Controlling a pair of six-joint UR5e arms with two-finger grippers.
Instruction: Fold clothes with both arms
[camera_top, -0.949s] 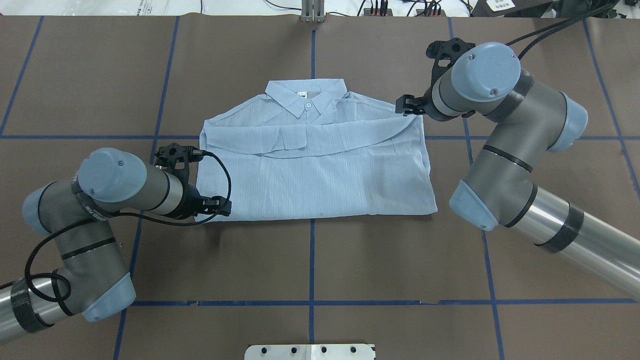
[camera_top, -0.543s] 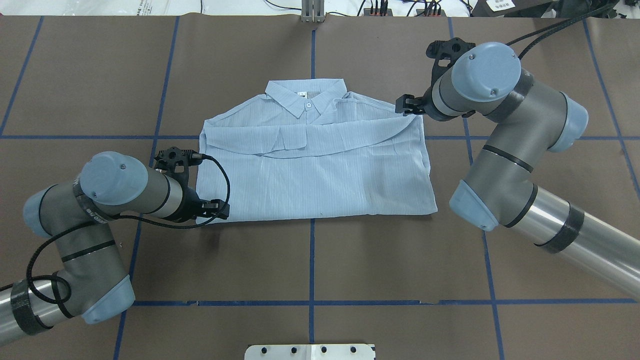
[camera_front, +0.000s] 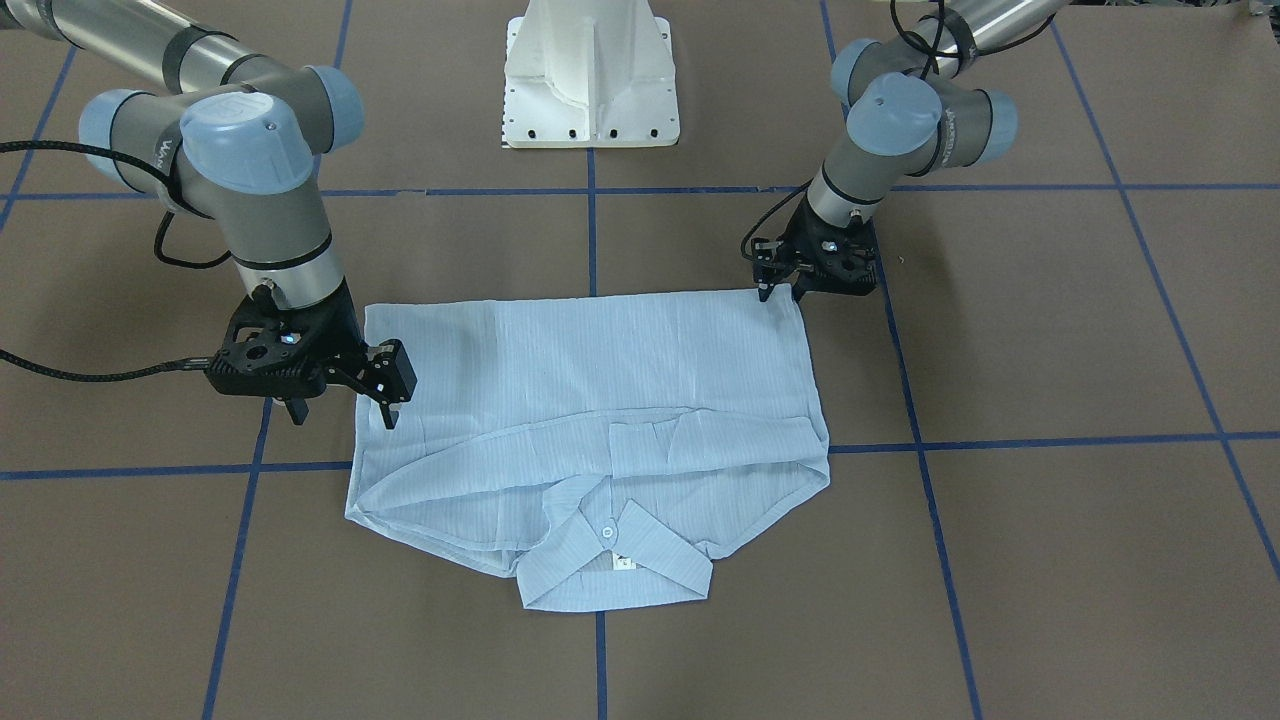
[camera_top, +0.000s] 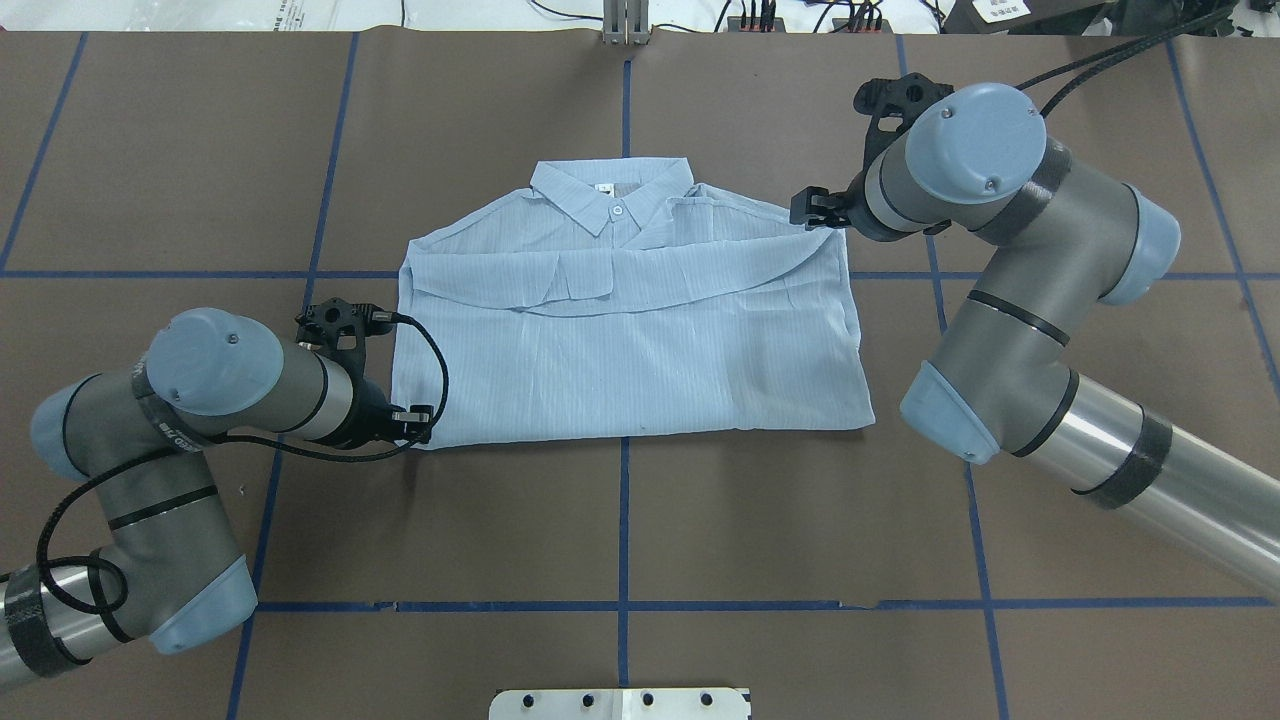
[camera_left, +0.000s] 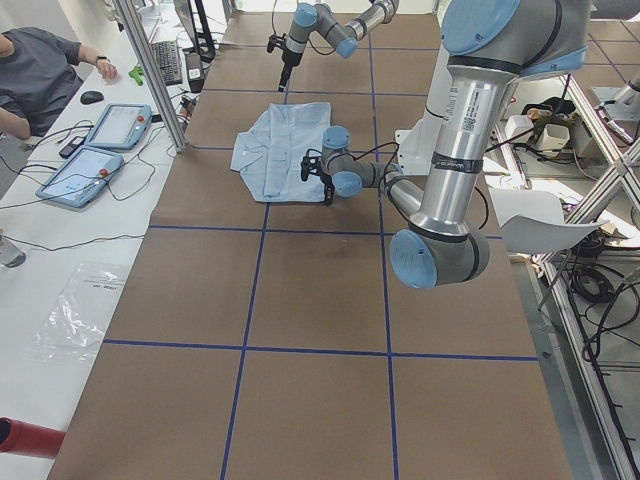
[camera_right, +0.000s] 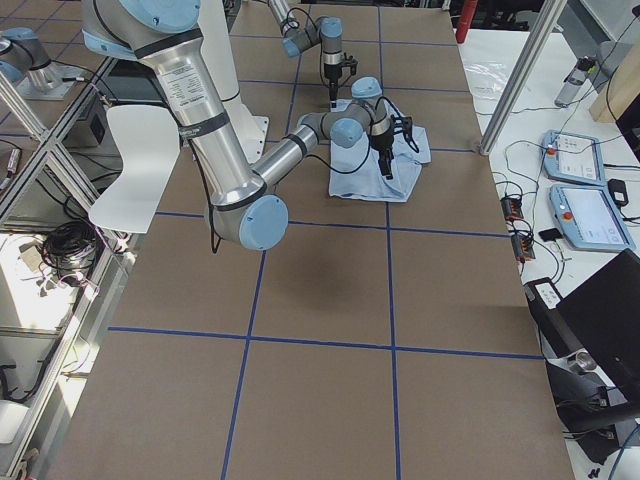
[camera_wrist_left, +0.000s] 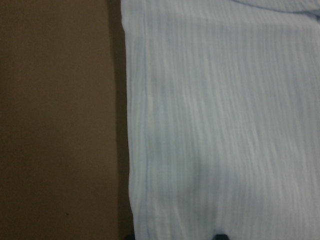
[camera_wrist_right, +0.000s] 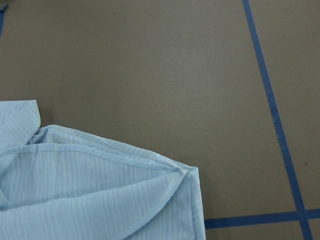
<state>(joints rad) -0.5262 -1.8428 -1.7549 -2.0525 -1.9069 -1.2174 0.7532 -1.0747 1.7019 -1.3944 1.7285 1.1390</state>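
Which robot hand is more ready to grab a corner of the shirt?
Probably the left hand: it sits low at the near hem corner of the shirt, open fingertips at its edge. The right hand is open beside the shoulder corner but looks higher.

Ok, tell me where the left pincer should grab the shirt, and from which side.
I'd take the shirt by its near left corner, coming in from the left, low over the table. The cloth lies flat, so only the edge offers a bite, and the open left pincer sits right there.
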